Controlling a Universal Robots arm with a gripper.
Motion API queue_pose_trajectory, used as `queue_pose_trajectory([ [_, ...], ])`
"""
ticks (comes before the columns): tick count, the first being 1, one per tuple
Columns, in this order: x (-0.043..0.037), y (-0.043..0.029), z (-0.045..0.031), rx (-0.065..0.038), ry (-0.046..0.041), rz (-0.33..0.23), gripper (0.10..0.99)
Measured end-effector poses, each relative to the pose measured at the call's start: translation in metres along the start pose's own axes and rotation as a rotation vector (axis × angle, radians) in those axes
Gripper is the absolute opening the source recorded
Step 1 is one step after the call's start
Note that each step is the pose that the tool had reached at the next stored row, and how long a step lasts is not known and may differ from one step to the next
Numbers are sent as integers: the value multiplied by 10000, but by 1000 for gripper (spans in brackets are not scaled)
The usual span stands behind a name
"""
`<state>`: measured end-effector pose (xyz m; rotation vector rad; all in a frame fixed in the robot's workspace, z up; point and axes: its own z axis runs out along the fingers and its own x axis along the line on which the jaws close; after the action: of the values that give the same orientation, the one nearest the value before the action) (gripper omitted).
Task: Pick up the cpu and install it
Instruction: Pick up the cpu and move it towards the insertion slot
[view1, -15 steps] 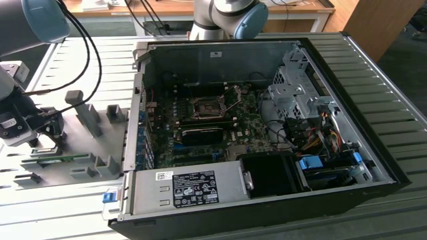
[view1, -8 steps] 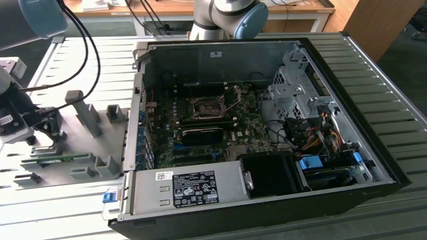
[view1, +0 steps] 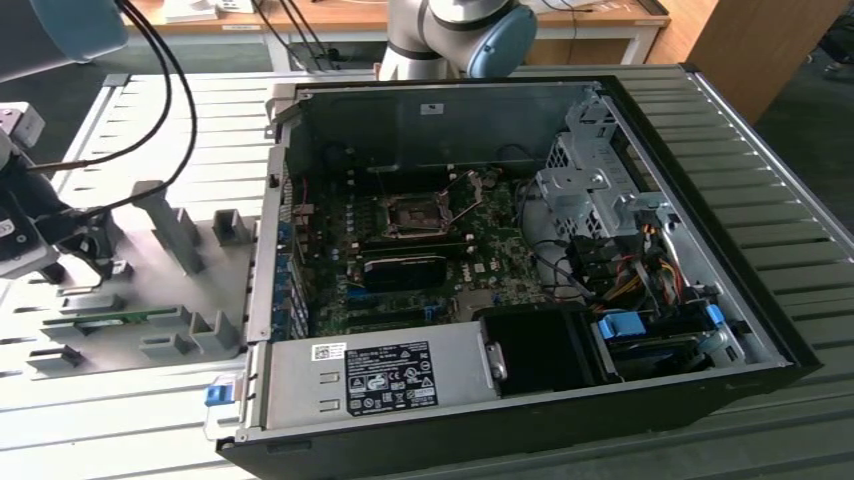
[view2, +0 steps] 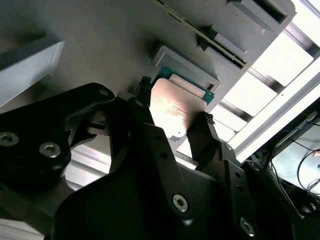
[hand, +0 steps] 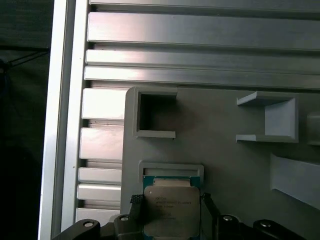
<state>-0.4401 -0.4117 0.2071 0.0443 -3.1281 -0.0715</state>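
Observation:
The cpu (hand: 170, 210), a flat square chip with a silver-grey metal top and a green rim, lies at a low grey holder (hand: 171, 168) on the grey fixture plate. My gripper (hand: 171, 202) straddles it, with one black fingertip (view2: 145, 87) against one side and the other against the opposite side. The same grasp is seen from below the wrist, where the cpu (view2: 172, 112) reflects light between the fingers of the gripper (view2: 175, 102). In the exterior view my gripper (view1: 83, 248) hangs over the fixture plate at the exterior view's left. The silvery metal socket frame (view1: 416, 215) sits on the motherboard inside the open computer case.
Grey fixture blocks (view1: 180, 240) stand up from the plate (view1: 160, 290) around my gripper, and a hollow square block (hand: 155, 112) lies just beyond the cpu holder. The open case (view1: 534, 250) holds a drive cage, cables and a power supply (view1: 387, 375). A ribbed aluminium table (view1: 761, 200) lies beneath.

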Motion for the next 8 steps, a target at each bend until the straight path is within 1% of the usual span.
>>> queue_pose_trajectory([
  [1, 0, 1, -11, 1, 2, 0, 541],
  [8, 0, 1, -22, -4, 1, 1, 541],
])
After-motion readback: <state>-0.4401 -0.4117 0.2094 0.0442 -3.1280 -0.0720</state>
